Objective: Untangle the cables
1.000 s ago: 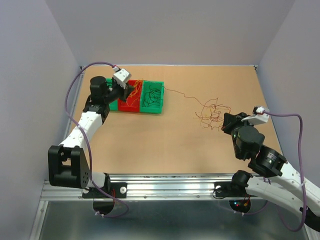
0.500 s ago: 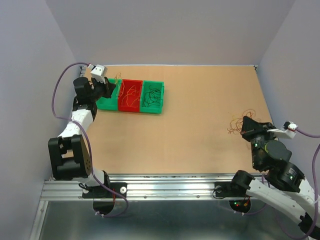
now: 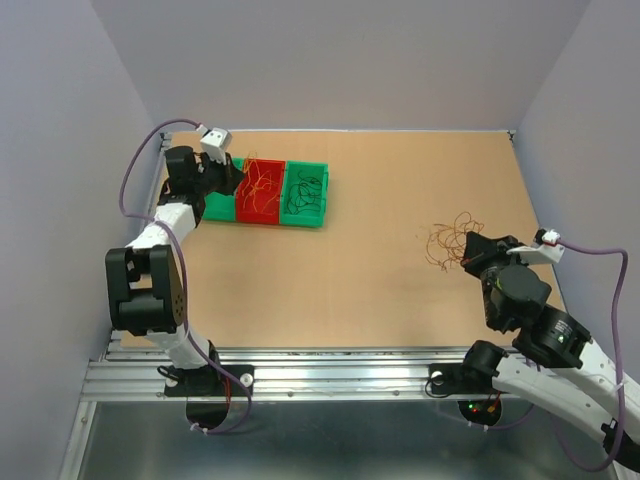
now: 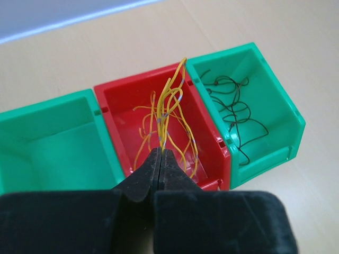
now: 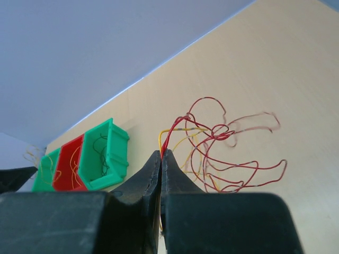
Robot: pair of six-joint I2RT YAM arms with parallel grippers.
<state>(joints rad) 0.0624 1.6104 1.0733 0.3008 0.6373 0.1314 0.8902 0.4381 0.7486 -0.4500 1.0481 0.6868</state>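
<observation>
Sorting by colour appears to be the step in hand. The left gripper (image 4: 160, 157) is seen shut tight on a bunch of yellow strands (image 4: 168, 106), which rise from its tips over the red bin (image 4: 117, 135). More yellow wire lies curled on that bin's floor. Dark green wires (image 4: 233, 106) lie in the right-hand green bin (image 4: 267, 95), while the left-hand green bin (image 4: 53, 148) appears bare in the wrist view.

The right gripper (image 5: 161, 154) is likewise closed, with red and yellow strands pinched between its tips. From there a loose tangle of cables (image 5: 220, 132), red-brown and yellow, spreads over the bench (image 3: 380, 290), well apart from the bins. Whether that tangle is lifted clear of the bench or partly resting on it cannot be told.

The task is judged to be partway done. For the next move, the left jaws would need to be opened over the red bin, low enough that the yellow bunch drops inside and nothing is left draped on the rim. The tangle would then have to be teased apart, with one strand held fast while another colour is drawn out slowly, since thin curly wire is likely to snag and drag the whole clump along.
</observation>
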